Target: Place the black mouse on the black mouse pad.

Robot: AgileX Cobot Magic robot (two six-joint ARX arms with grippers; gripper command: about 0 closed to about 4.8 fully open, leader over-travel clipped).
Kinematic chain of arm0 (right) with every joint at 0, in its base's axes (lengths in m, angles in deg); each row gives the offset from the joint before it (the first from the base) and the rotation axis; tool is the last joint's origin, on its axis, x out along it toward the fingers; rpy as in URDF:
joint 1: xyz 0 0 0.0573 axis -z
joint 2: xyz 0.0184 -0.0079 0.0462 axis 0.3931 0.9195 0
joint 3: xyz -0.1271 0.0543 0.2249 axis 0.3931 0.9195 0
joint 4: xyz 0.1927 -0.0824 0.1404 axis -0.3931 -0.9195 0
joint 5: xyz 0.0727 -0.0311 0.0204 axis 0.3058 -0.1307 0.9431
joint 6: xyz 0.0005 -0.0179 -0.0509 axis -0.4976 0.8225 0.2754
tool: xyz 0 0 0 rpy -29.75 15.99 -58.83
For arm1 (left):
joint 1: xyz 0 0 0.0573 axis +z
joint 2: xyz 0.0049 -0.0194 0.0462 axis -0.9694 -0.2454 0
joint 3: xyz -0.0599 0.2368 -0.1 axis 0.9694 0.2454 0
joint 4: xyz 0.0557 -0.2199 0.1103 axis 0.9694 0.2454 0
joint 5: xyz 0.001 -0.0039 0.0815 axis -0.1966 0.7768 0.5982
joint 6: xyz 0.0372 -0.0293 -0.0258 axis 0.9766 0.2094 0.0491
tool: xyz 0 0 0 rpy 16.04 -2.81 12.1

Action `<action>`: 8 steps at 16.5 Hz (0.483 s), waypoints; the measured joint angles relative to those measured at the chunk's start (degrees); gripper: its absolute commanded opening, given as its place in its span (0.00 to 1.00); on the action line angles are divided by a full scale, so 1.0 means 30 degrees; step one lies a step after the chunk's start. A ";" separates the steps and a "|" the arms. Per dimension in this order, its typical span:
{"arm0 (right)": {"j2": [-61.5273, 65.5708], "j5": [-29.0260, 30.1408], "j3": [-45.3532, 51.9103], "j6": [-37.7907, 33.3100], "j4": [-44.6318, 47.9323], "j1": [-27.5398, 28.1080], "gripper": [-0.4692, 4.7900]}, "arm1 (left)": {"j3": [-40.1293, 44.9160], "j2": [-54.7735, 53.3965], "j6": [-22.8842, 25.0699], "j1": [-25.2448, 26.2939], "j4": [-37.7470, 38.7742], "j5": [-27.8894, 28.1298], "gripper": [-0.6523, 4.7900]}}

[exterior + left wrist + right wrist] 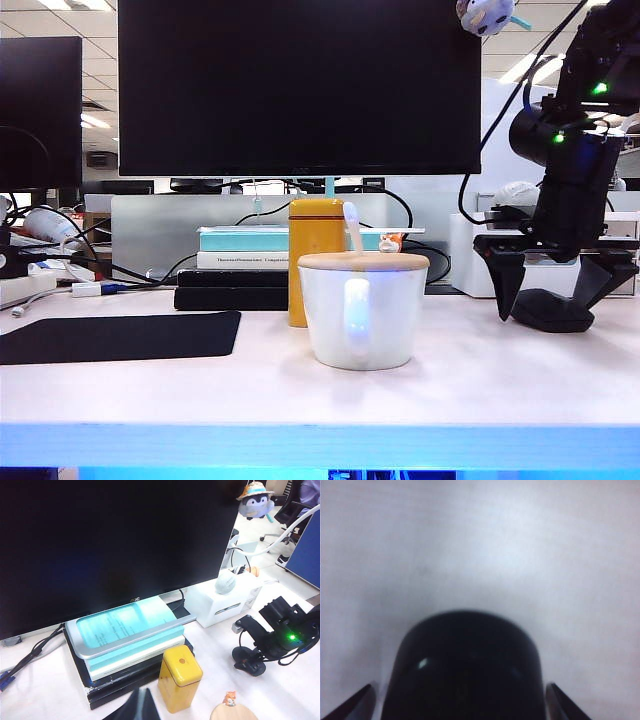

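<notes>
White desk (pixel 500 390) up front, office ceiling lights far behind. Nearest: white mug (pixel 361 312) under a wooden lid (pixel 363 261), spoon handle poking up, dead centre. Just behind it, touching or nearly so, yellow box (pixel 312 255) standing upright. Off to the left, flat on the desk: black mouse pad (pixel 118 336), thin, matte, bare on top, well apart from the mug. Over on the right, black mouse (pixel 552 310) sitting on the desk, low rounded dome, glossy highlight showing in the right wrist view. Straddled by the right gripper (pixel 558 285), fingers spread wide either side, tips down at desk level, not seen pressing the shell. Mug and yellow box standing between mouse and pad. Farther back: stacked books (pixel 132 640) on a thick black slab (pixel 232 292), teal cover with small print too blurred to read. Above, big dark monitor (pixel 298 85), badge on its lower bezel looking like "AOC" in the left wrist view. White box (pixel 227 599) to the right with a grey lump on top, plush penguin (pixel 255 500) up at the monitor's corner. Left gripper (pixel 136 707) only a dark sliver near the yellow box, jaws shut on nothing.
</notes>
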State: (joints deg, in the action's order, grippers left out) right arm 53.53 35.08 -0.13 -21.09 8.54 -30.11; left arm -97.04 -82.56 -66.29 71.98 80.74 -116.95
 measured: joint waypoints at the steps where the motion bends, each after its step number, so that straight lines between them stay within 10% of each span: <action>1: 0.0146 -0.0066 -0.0073 0.0015 0.0189 0.0007 1.00 | 0.0000 0.0000 0.0000 0.0000 0.0000 0.0000 0.11; 8: 0.0408 -0.0306 -0.0204 0.0087 0.0503 0.0007 1.00 | 0.0000 0.0000 0.0000 0.0000 0.0000 0.0000 0.11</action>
State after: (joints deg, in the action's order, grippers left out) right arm 54.76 34.16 -0.74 -20.83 10.05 -30.09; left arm -97.04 -82.56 -66.29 71.98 80.74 -116.95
